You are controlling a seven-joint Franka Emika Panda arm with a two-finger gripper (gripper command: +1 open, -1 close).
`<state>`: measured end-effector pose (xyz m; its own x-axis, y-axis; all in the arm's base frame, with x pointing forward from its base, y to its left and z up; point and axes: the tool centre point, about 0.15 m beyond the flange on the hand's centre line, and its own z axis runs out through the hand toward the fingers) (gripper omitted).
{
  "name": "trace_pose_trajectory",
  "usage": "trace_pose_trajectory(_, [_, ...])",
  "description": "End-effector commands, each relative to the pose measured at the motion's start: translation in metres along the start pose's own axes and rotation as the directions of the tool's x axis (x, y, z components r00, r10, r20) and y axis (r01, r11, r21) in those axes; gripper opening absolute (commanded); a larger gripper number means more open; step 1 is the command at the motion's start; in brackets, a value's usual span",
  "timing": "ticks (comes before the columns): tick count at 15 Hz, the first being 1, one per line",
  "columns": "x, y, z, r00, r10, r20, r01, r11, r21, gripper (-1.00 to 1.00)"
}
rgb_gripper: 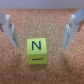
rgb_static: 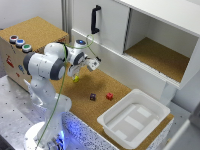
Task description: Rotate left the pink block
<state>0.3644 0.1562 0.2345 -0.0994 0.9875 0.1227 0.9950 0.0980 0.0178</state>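
Gripper was wide open, fingers spread well apart, holding nothing. In the wrist view it hung right over a yellow cube marked with an N, which lay on the cork mat roughly between the fingers but untouched. Wrong object for this task. The pink block sat well away on the cork, toward the exterior view's right, just beside the dark cube and near the white bin. In the exterior view the arm hovered near the yellow cube, so no approach to the pink one had begun, by my read. To do this well: move over the pink block, centre it between the fingers, line the fingers up with two flat opposite faces, come straight down, close gently since it's small and could skid or pop out. Then twist the wrist left and keep the block flat on the mat. Watch the dark cube next door; a finger could clip it on the way down. Keep clear of the bin wall too.
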Motion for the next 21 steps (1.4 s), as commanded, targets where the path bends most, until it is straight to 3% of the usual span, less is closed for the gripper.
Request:
trace_pose_trajectory(1, [-0.010, -0.015, -0.035, 0.974, 0.225, 0.033, -0.224, 0.974, -0.027, 1.00])
trace_pose_trajectory(4, [-0.031, -0.022, -0.046, 0.909, 0.416, -0.003, -0.416, 0.909, -0.018, 1.00])
trace_pose_trajectory(8, [-0.092, -0.024, -0.051, 0.706, 0.708, 0.002, -0.707, 0.706, -0.048, 1.00])
trace_pose_trajectory(9, [-0.116, -0.022, -0.054, 0.619, 0.786, -0.003, -0.784, 0.617, -0.073, 1.00])
trace_pose_trajectory(12, [-0.208, -0.015, -0.057, 0.247, 0.969, 0.014, -0.963, 0.247, -0.104, 1.00])
trace_pose_trajectory(14, [-0.261, -0.016, -0.061, 0.013, 1.000, -0.028, -0.990, 0.009, -0.138, 1.00])
trace_pose_trajectory(15, [-0.278, -0.017, -0.064, -0.070, 0.995, -0.068, -0.989, -0.078, -0.123, 1.00])
trace_pose_trajectory(16, [-0.291, -0.016, -0.069, -0.120, 0.988, -0.101, -0.984, -0.131, -0.117, 1.00])
trace_pose_trajectory(18, [-0.300, -0.010, -0.079, -0.113, 0.987, -0.118, -0.982, -0.129, -0.140, 1.00])
trace_pose_trajectory(21, [-0.314, -0.004, -0.063, -0.094, 0.995, -0.021, -0.983, -0.096, -0.154, 1.00])
